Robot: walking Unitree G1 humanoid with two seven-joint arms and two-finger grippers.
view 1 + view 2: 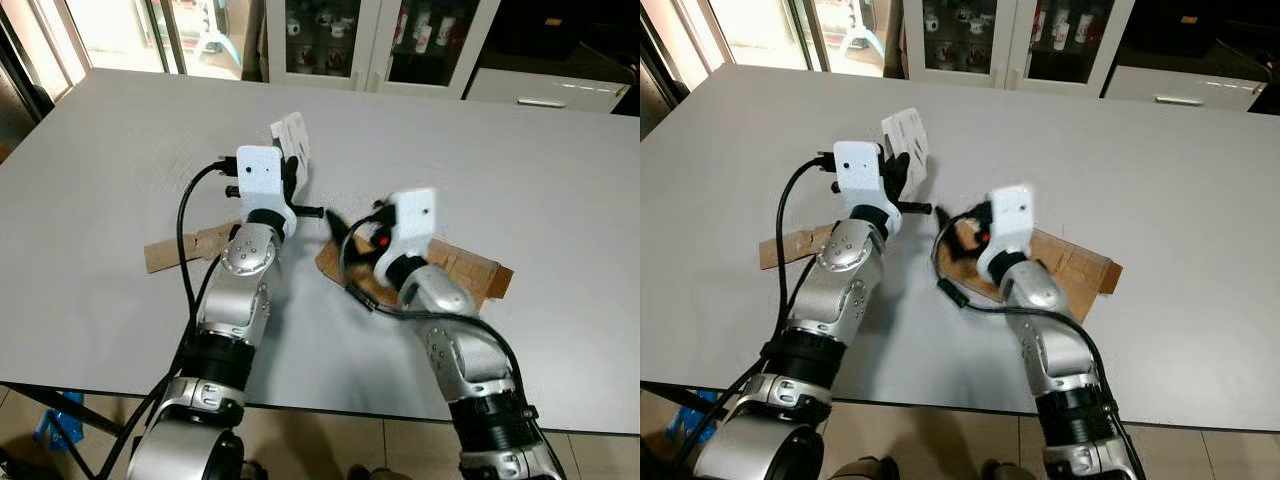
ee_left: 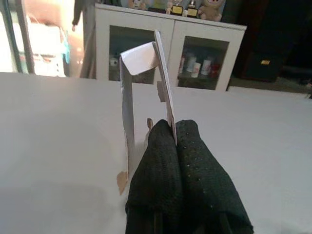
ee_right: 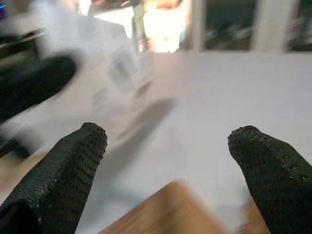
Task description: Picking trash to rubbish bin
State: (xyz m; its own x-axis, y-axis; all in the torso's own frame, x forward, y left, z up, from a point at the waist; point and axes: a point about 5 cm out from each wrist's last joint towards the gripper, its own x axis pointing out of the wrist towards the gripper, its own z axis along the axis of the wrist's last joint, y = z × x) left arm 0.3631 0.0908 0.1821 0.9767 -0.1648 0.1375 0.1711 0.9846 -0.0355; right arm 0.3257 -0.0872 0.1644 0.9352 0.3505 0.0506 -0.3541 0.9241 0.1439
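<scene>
Trash lies across the grey counter (image 1: 520,180): a cardboard strip (image 1: 160,254) at the left, not yet picked. The left hand (image 2: 174,146) pinches a folded white card (image 2: 141,73) above the counter. The right hand (image 3: 165,141), fingers spread, hovers over more cardboard (image 1: 470,268). Binning remains.

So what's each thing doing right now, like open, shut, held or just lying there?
Left gripper: shut on the white paper.
White paper: folded, held upright.
Right gripper: open, over cardboard.
Cardboard pieces: lying flat on the table.
Cabinet doors: shut.
</scene>
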